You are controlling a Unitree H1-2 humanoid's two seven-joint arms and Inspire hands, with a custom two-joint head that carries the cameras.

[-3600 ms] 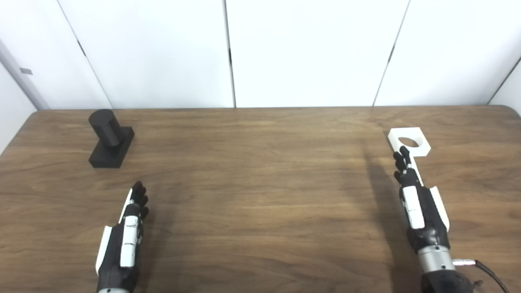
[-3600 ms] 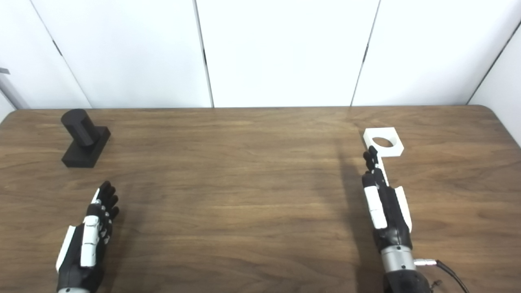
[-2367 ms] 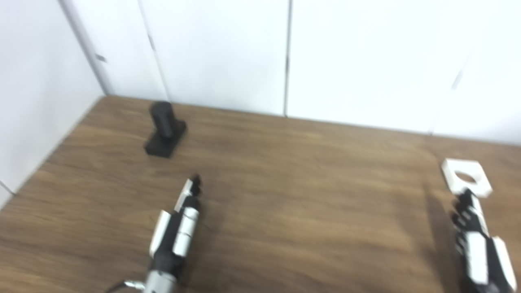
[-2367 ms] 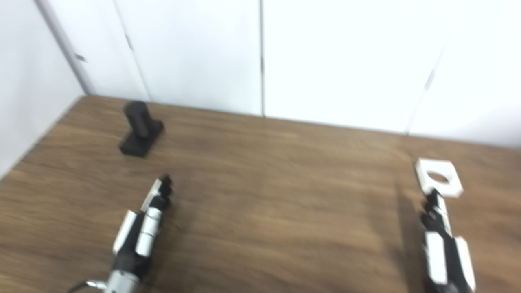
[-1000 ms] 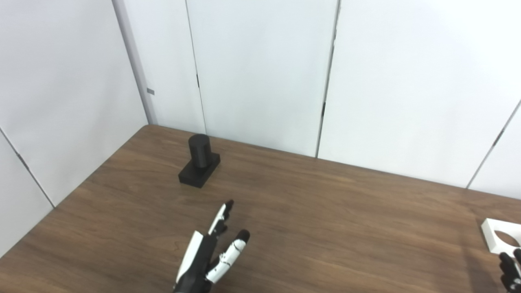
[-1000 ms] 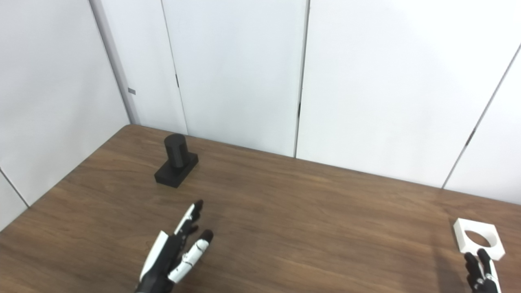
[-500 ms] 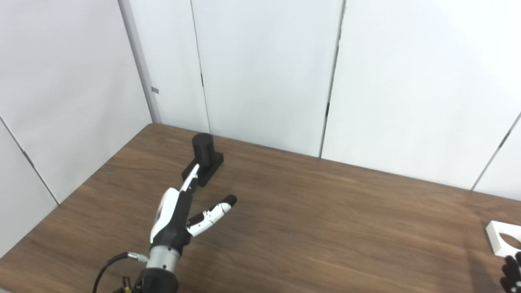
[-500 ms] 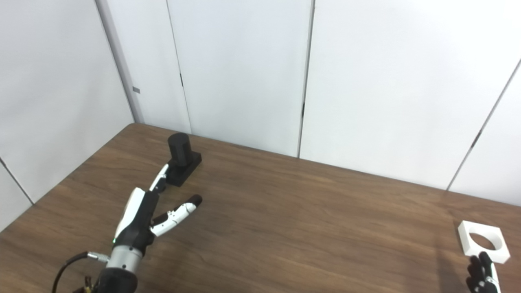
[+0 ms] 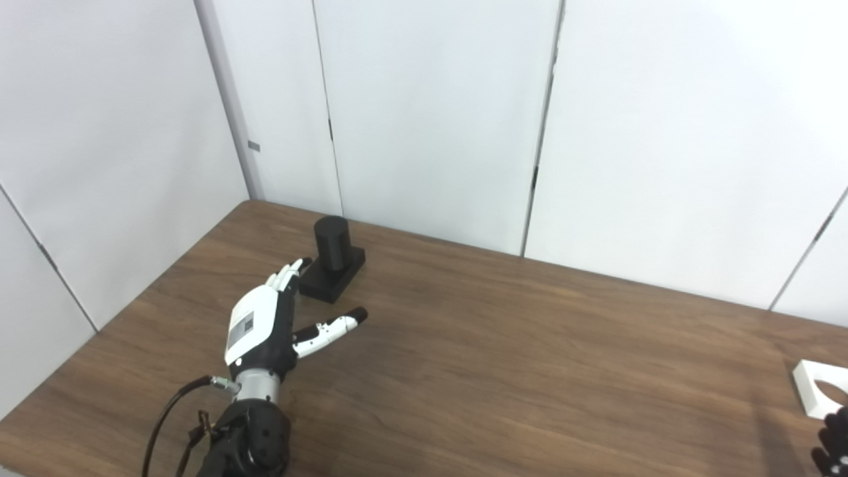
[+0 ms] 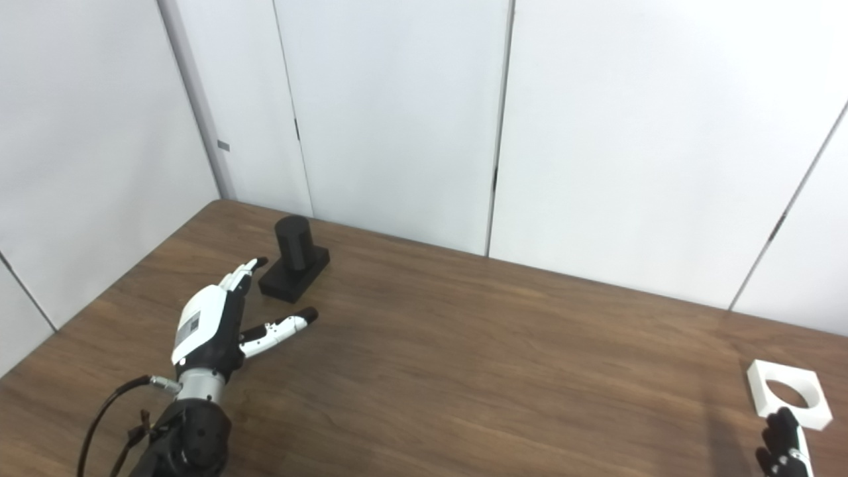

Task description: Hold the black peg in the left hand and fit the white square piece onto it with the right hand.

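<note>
The black peg stands upright on its rectangular base near the far left corner of the wooden table, just short of the far edge and not yet lifted. The left robot hand is raised above the table close to the near side of the peg's base, back facing up, fingers extended and spread toward the base, thumb splayed out to the right. It holds nothing; whether the fingertips touch the base cannot be told from either view. A black cable loops off the left wrist toward the near edge. The white square piece, with its round hole facing up, lies flat near the right edge of the table, well apart from the peg. The right robot hand shows only as dark fingertips at the near right corner of the view, just beside the near side of the white piece; whether it is spread or pressed together cannot be told. White wall panels stand behind the far edge and along the left edge.
</note>
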